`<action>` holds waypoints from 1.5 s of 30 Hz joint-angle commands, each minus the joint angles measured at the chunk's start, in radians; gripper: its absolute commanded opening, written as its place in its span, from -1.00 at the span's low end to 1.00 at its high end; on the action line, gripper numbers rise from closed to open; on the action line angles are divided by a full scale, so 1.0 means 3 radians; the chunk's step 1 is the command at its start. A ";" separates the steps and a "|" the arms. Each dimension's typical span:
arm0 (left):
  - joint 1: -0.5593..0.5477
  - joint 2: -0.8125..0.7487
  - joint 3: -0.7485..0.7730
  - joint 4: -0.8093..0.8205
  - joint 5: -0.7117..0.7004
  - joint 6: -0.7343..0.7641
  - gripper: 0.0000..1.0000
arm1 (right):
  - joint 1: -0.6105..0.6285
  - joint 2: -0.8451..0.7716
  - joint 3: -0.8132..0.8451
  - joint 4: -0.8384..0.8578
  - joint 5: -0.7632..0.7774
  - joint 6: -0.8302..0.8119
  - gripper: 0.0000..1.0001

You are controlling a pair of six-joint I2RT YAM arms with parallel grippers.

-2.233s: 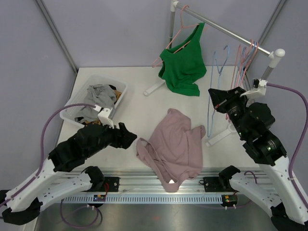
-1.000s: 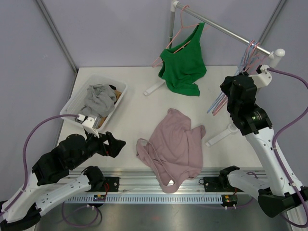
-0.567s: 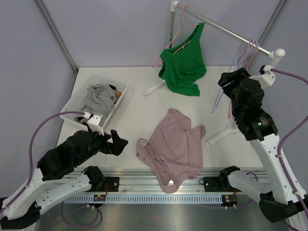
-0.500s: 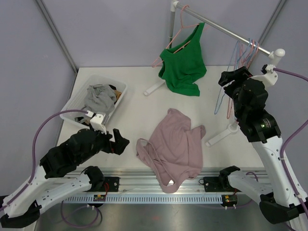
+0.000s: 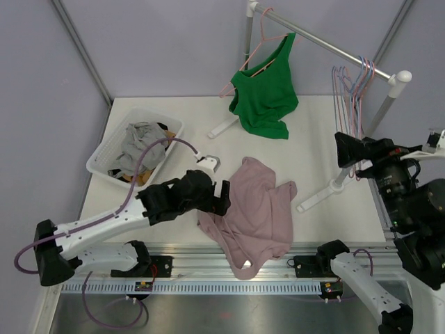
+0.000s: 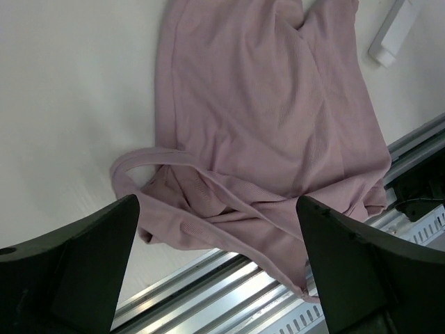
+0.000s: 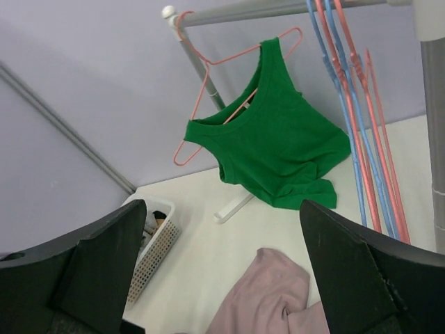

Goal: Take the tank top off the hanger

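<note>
My left fingers (image 6: 83, 264) and right fingers (image 7: 104, 257) both stand spread and empty, so with the green tank top (image 5: 264, 97) hanging lopsided on its pink hanger (image 7: 233, 55) at the rail (image 5: 327, 43), I should pinch fabric near the strap and ease it off sideways.

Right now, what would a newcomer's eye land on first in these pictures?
The bright green tank top hangs from a pink hanger on the rail at the back of the table. Next, the mauve top lies crumpled near the front edge, with the left claw open over it.
</note>
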 commanded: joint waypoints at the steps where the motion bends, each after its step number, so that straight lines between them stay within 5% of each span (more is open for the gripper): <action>1: -0.0155 0.0344 0.0227 0.0438 -0.0162 -0.0067 0.98 | -0.0014 -0.0196 -0.0058 -0.0247 -0.0496 -0.0230 0.99; 8: -0.0340 0.1331 0.0590 0.0592 -0.0162 -0.0052 0.98 | -0.0009 -0.0534 -0.0339 -0.0518 -0.1232 -0.0327 0.99; 22: -0.0647 0.2671 0.0980 0.0561 -0.0234 -0.0026 0.91 | -0.0014 -0.0826 -0.0549 -0.0621 -0.1427 -0.0399 0.99; 26: -0.0647 0.2763 0.0887 0.0628 -0.0152 -0.0052 0.72 | -0.0009 -0.0892 -0.0544 -0.0600 -0.1483 -0.0368 0.99; 29: -0.0641 0.2834 0.0852 0.0663 -0.0086 -0.0057 0.33 | -0.0014 -0.0923 -0.0524 -0.0595 -0.1488 -0.0348 0.99; 30: -0.0646 0.2845 0.0836 0.0684 -0.0065 -0.0047 -0.06 | -0.0009 -0.0928 -0.0518 -0.0595 -0.1488 -0.0343 0.99; 32: -0.0647 0.2860 0.0801 0.0725 -0.0050 -0.0042 -0.34 | -0.0009 -0.0954 -0.0503 -0.0580 -0.1488 -0.0337 0.99; 33: -0.0641 0.2865 0.0780 0.0760 -0.0030 -0.0037 -0.68 | -0.0014 -0.0964 -0.0498 -0.0565 -0.1493 -0.0337 0.99; 36: -0.0636 0.2845 0.0749 0.0771 -0.0045 -0.0042 -1.00 | -0.0014 -0.0990 -0.0478 -0.0559 -0.1494 -0.0353 0.99; 45: -0.0580 0.2084 0.0754 0.0149 -0.0881 -0.0221 -1.00 | -0.0014 -0.1005 -0.0447 -0.0564 -0.1463 -0.0383 0.99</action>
